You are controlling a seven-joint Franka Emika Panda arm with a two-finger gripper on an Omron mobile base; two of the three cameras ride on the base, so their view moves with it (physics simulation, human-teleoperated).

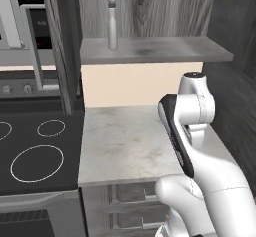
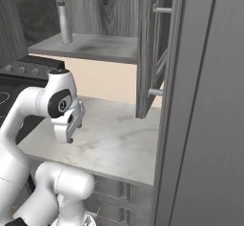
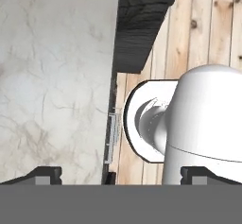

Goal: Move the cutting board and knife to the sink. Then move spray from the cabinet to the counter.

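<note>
The tall slim pale grey-white spray bottle with a curved trigger nozzle [image 1: 112,23] stands upright on the grey inner shelf of the dark grey wood-grain wall cabinet [image 1: 155,49], toward the shelf's 9 o'clock end, well apart from the arm. Below it lies the pale marble-patterned table [image 1: 125,143], with a black stovetop [image 1: 35,148] touching its 9 o'clock edge. The gripper [image 3: 121,173] points down over the table's edge; its two dark fingers [image 3: 45,175] stand wide apart, holding nothing.
</note>
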